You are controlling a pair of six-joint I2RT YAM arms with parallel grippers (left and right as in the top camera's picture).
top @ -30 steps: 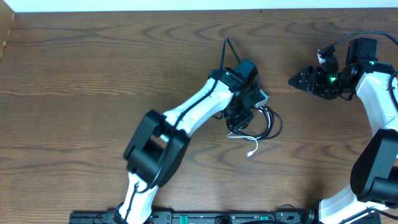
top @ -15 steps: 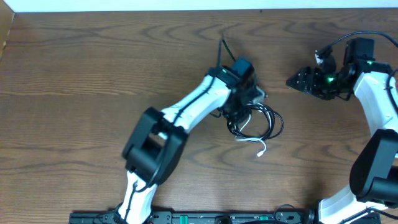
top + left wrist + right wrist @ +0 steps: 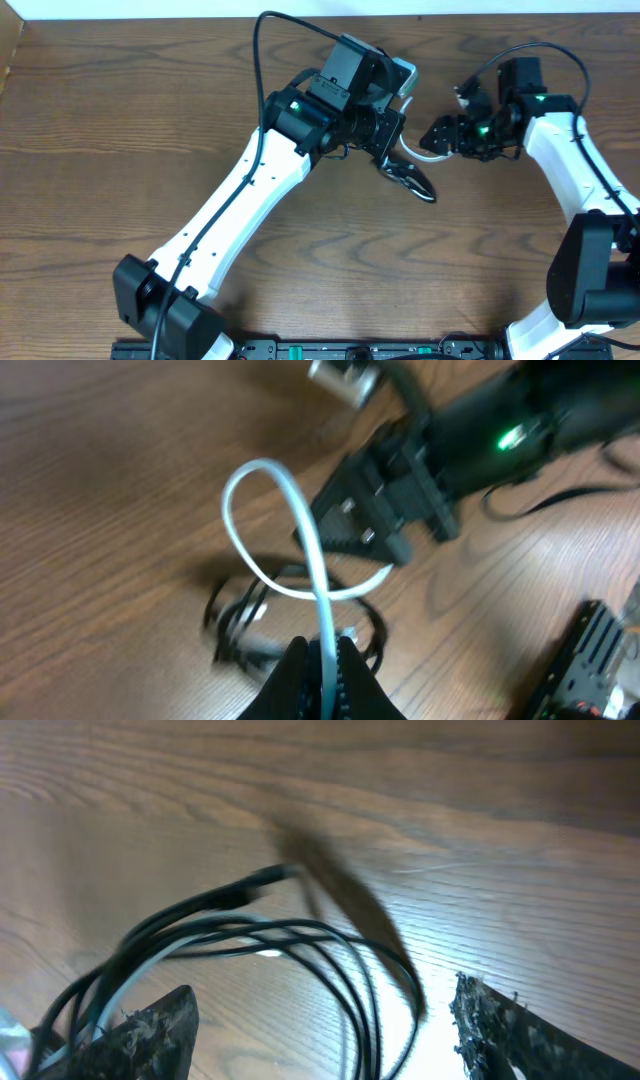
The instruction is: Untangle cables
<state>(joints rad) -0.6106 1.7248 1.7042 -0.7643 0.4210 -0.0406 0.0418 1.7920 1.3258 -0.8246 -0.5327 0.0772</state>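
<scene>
Two cords: thin white cable & thin black cable are hanging tangled from L gripper over the brown wooden table, between both arms.
L gripper: jaws are pinching shut on the white cable, which is looping up ahead of the fingertips.
R gripper: jaws are standing wide apart, gripping nothing; it's pointing at the white loop, just beside it.
Black loops: are trailing blurred under the white one, passing beyond R fingertips; can't tell whether they're touching the tabletop.
</scene>
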